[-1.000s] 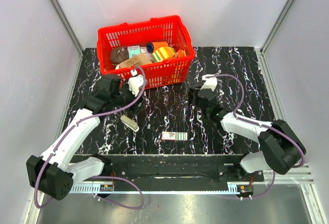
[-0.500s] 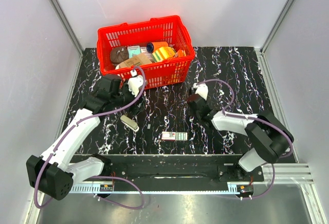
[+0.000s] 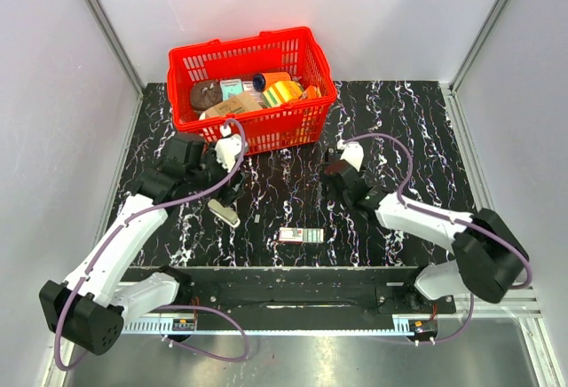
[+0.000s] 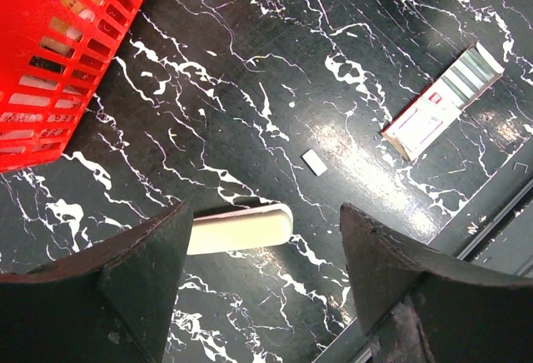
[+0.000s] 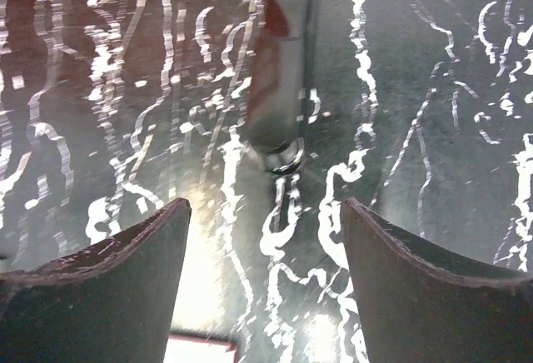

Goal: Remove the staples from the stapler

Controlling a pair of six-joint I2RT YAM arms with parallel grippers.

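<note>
Cream stapler point(image 4: 240, 229), lying flat on black marbled table point(image 4: 350, 38), small pale piece point(image 4: 314, 161) nearby

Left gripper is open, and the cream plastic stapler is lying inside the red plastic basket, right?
Not quite. The cream plastic stapler lies on the black marbled table, outside the red plastic basket, as the left wrist view shows. The left gripper is open, as you say.
</note>
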